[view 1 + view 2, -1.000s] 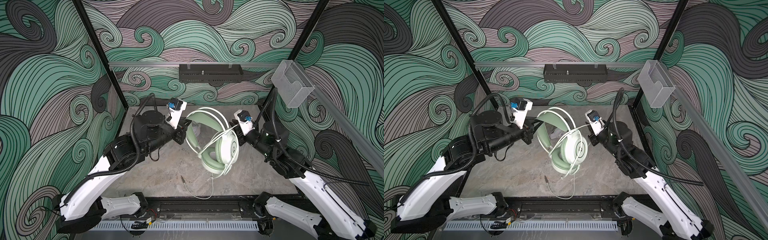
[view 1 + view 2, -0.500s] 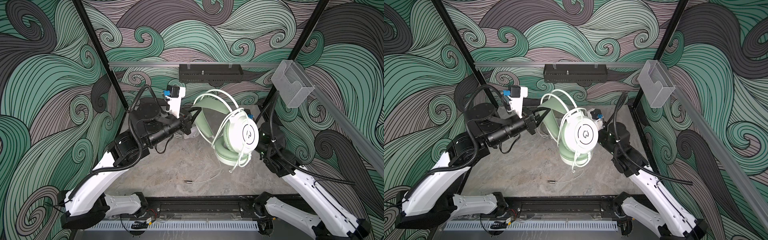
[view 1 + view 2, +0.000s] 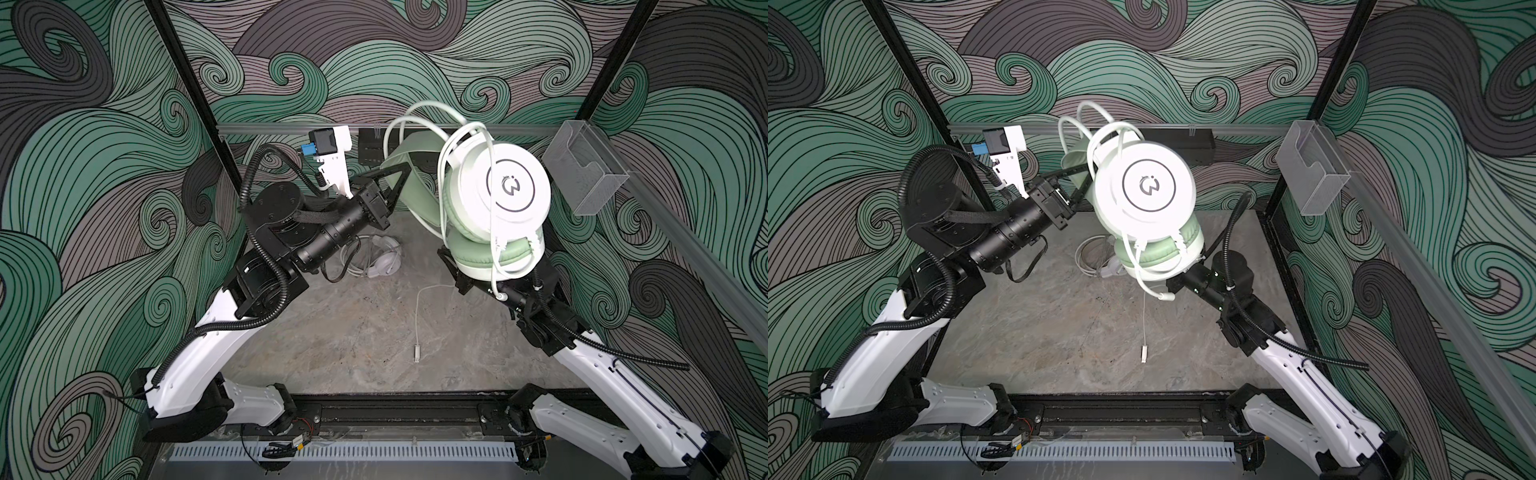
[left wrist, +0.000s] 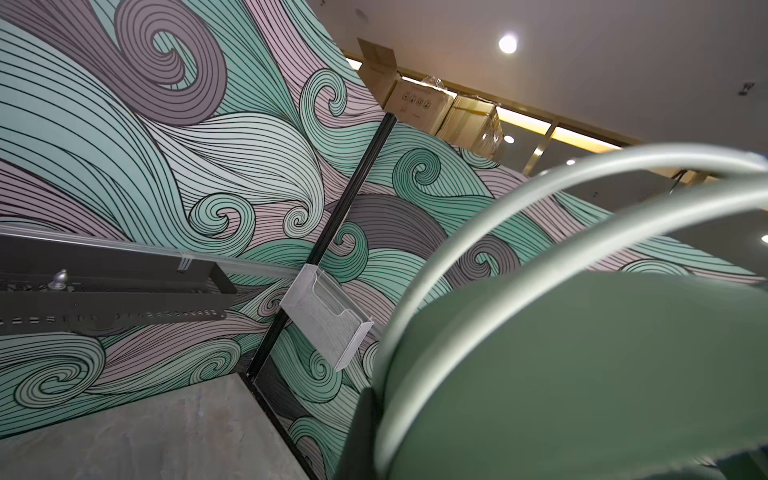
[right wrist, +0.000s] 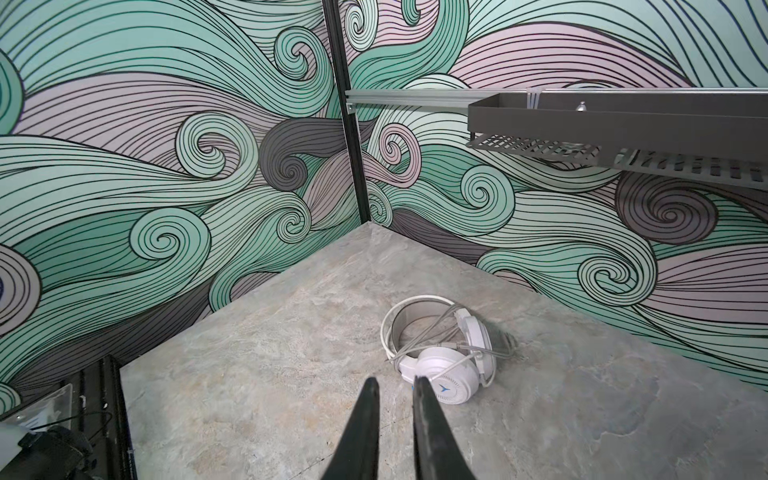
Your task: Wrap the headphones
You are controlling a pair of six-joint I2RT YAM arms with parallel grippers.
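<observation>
My left pincer is clamped on the headband of the mint headset, holding it aloft. Its cable dangles toward the desk near my right pincer, which is nearly closed, seemingly empty, and nearer.

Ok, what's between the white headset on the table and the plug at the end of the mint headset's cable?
Only bare tabletop: both top views show nothing between the white headset and the plug.
</observation>
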